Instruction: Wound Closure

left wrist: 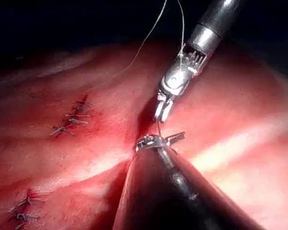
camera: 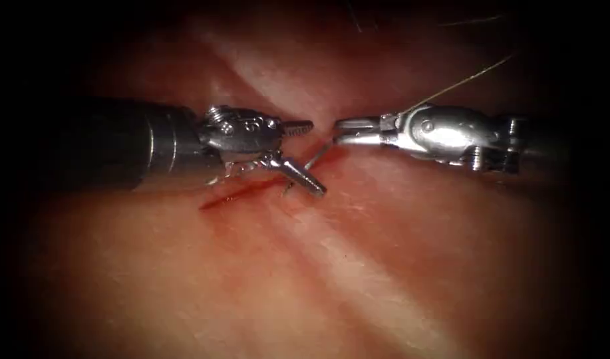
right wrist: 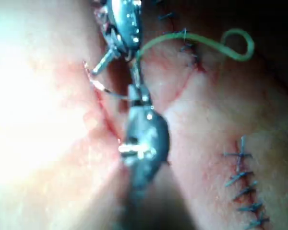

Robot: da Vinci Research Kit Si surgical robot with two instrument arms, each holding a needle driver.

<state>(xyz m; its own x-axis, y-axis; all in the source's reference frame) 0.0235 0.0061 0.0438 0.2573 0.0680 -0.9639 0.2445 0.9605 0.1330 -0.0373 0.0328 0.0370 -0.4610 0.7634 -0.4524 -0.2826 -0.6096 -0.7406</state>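
The tissue [camera: 358,279] fills the foreground, pale and glistening, with the cut [camera: 251,189] running as a red line across its middle. Over that line the left tool [camera: 303,156] reaches in from the left with its jaws spread wide, one pointing level toward the other tool, the other angled down to the tissue at the cut. They grasp nothing.

The right tool [camera: 341,131] comes in from the right, its jaws clenched on the needle [camera: 320,154] near one end. From there the needle slopes down and leftward to the cut's right-hand edge, ending beside the left tool's lower jaw. Whether its far end has entered the tissue cannot be told here.

The thread [camera: 461,83] rises as a thin pale line from the right tool's wrist toward the upper right.

From the left wrist, the right tool [left wrist: 162,114] hangs just above the left tool [left wrist: 161,140], the needle [left wrist: 159,128] a short sliver between them, and older stitches [left wrist: 69,120] mark the tissue [left wrist: 240,143] to one side.

From the right wrist, the needle [right wrist: 113,92] curves from the right tool [right wrist: 136,91] to the cut's [right wrist: 103,112] edge.
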